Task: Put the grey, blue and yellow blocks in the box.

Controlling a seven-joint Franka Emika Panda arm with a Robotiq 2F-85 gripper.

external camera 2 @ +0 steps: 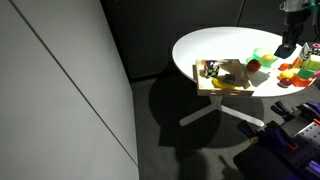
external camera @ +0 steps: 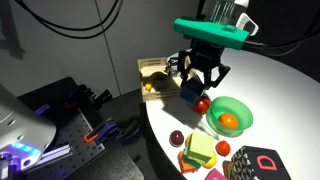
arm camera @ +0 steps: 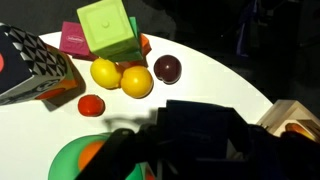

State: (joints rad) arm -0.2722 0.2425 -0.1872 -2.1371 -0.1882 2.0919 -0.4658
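Seems to grip the blue block (external camera: 190, 92) in the gripper (external camera: 201, 80), narrowed onto its sides, above the tabletop just beside the wooden box (external camera: 152, 67) at the table's edge. Looks rigid, light and smooth-faced. Likely to slip if pinched at a corner, so best taken on two flat opposite faces, midway up. Inside the box, something yellow, plus darker pieces too small to name. In the green bowl (external camera: 243, 105), further from that edge, an orange fruit (external camera: 229, 121).

End effector (external camera: 201, 82) raised and downward on a vertical wrist (external camera: 208, 50), jaws apart, gripping the blue block.
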